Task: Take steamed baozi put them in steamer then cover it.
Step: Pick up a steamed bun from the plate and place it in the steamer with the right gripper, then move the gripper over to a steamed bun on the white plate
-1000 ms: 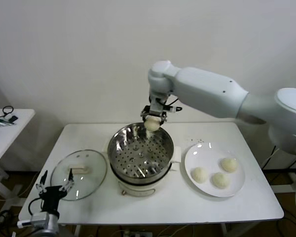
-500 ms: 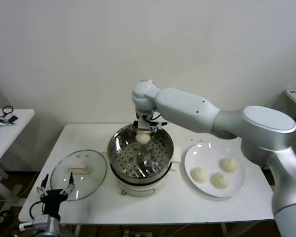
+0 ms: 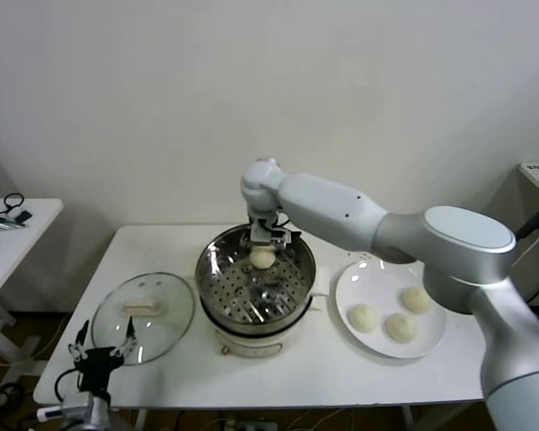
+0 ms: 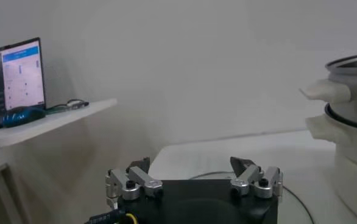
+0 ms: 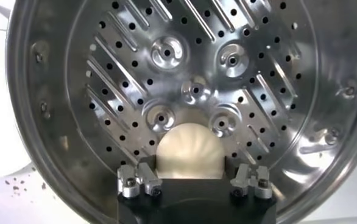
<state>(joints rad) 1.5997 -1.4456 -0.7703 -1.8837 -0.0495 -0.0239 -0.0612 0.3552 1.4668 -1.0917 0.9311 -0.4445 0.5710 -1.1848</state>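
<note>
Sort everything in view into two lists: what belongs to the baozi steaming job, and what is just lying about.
Job:
baozi in the steamer
three baozi on the plate
glass lid on the table
right tool

Lying about:
laptop on the side table
left tool, idle

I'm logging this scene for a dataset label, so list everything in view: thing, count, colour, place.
steamer: one, shiny steel on a white base, table centre.
baozi in the steamer: one, cream-white, on the perforated floor between the right gripper's open fingers.
baozi on the plate: three, cream-white.
plate: one, white, on the steamer's right.
cover: one, clear glass with cream handle, flat on the table, on the steamer's left.
table: one, white.
side table: one, white, far left.
right gripper: inside the steamer.
left gripper: open, parked near the cover.
</note>
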